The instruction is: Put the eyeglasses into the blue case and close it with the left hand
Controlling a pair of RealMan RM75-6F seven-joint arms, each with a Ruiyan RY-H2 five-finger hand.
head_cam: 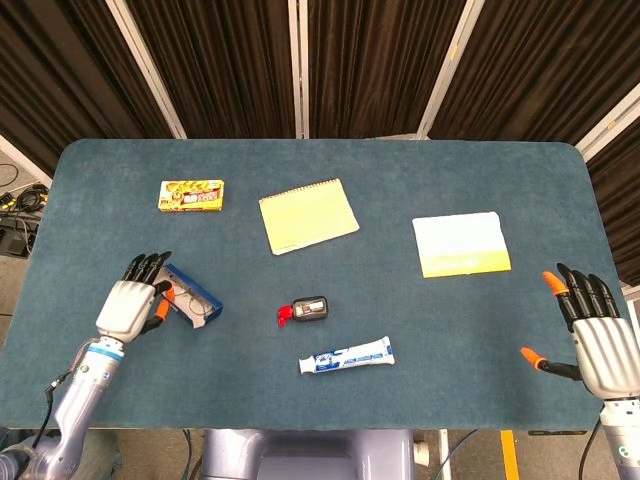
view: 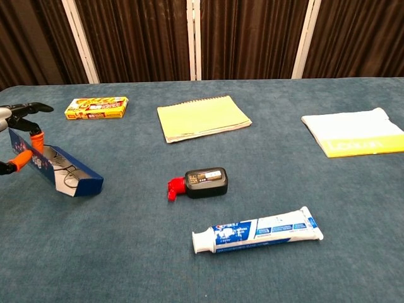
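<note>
The blue case point(head_cam: 190, 297) lies open at the table's left, and the chest view shows its lid half raised. The eyeglasses point(view: 69, 179) sit inside it, thin wire frames against the pale lining. My left hand point(head_cam: 128, 305) is at the case's left end. Its orange-tipped thumb and a finger point(view: 35, 136) pinch that end while the other fingers spread. My right hand point(head_cam: 603, 338) hovers at the table's right front corner, open with its fingers apart and holding nothing. The chest view does not show it.
A yellow snack box point(head_cam: 192, 195) and a yellow notepad point(head_cam: 308, 215) lie behind the case. A small black bottle with a red cap point(head_cam: 304, 310) and a toothpaste tube point(head_cam: 347, 355) lie at centre front. A flat white and yellow printed item point(head_cam: 461, 244) is at the right.
</note>
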